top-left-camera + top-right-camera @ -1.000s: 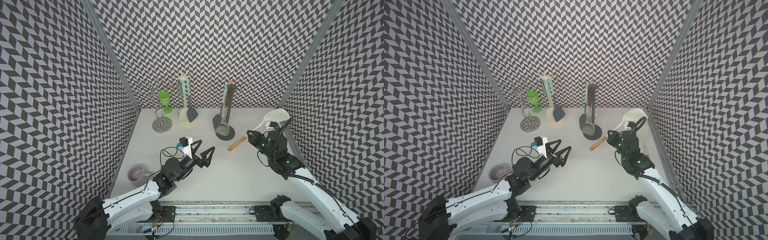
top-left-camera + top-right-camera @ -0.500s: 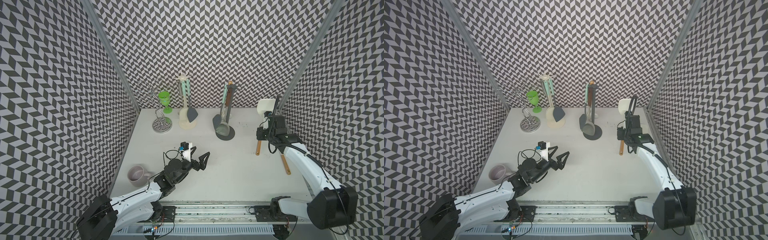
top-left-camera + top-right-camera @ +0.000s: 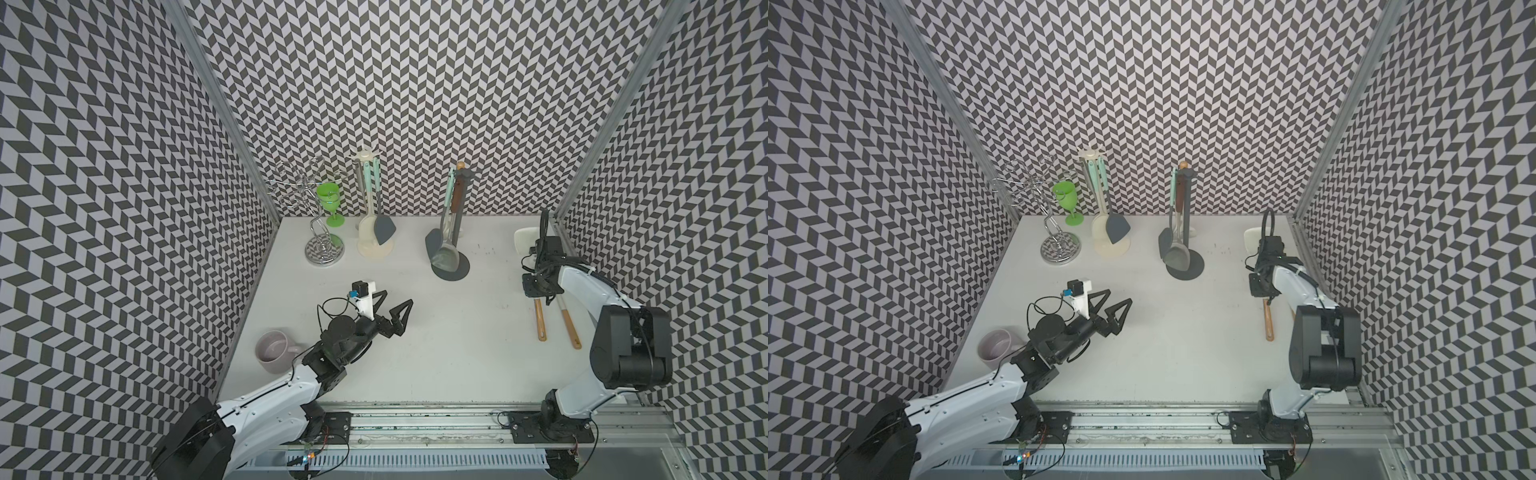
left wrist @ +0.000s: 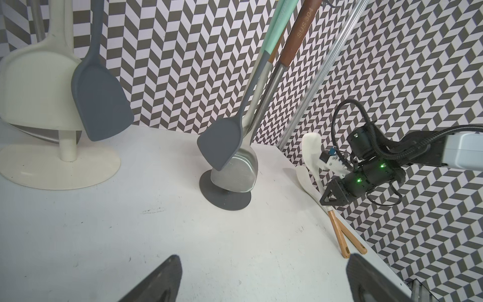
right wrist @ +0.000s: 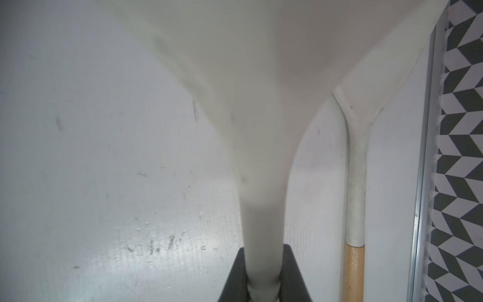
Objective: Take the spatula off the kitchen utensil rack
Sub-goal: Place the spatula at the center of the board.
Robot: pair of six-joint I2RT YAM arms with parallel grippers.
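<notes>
In your right hand (image 4: pixel 329 200), clamped on its neck, the white spatula (image 5: pixel 261 157) tilts blade-up, handle toward the surface (image 3: pixel 457 353); left hand (image 3: pixel 397 298) wide, farther off.

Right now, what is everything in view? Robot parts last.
table: 1, white, under everything
wire rack: 1, chrome, back left
goblet: 1, green, beside the wire rack
cream utensil rack: 1, cream, back, by the goblet
dark utensil rack: 1, dark grey, back centre
grey spatulas: 2, dark grey, one on each utensil rack
cream turner: 1, cream, on the cream utensil rack
steel turner: 1, silver, on the dark utensil rack
held white spatula: 1, white, wooden handle, right side
loose white spatula: 1, same colours, by the right wall
mug: 1, pale lilac, front left
left gripper: 1, black, open, empty, left of centre
right gripper: 1, black, shut on the held white spatula
</notes>
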